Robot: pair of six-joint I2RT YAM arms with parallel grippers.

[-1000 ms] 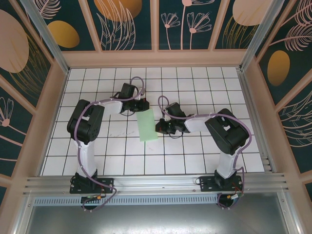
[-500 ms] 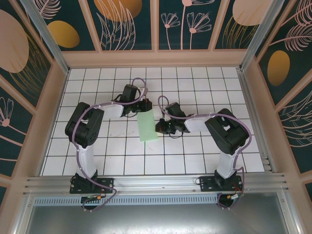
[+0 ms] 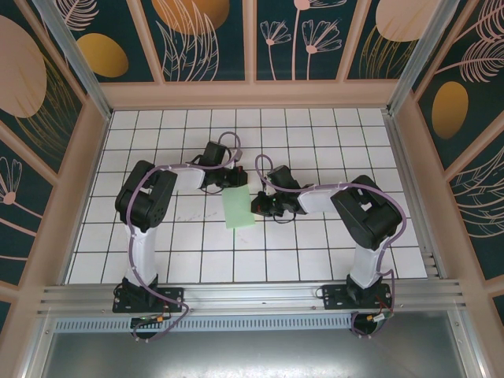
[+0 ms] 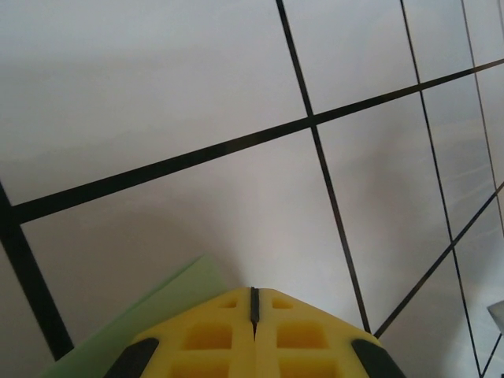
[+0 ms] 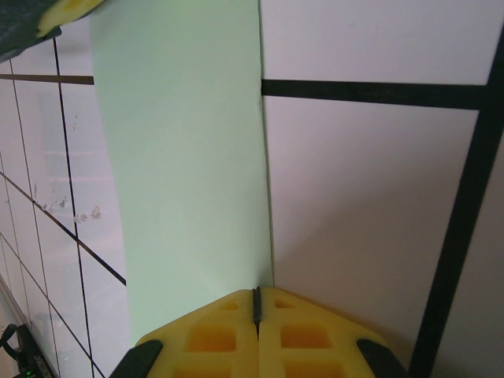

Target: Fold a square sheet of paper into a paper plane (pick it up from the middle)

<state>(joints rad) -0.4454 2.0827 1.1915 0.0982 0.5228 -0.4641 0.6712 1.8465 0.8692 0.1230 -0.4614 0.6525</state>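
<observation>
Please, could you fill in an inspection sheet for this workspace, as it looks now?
Surface: white table with black grid lines and a few faint marks.
Job's things: square sheet of paper, pale green, lying flat as a narrow rectangle; no plane shape yet.
Clutter: nothing seen.
Grippers: left gripper shut, tip at the paper's far edge; right gripper shut, tip at the paper's right edge.
Cables: purple cables loop along both arms.
Surroundings: teal walls with a floral pattern; metal rail along the near edge.

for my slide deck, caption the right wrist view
Shut right end effector at the edge of the green paper on the grid table
</observation>
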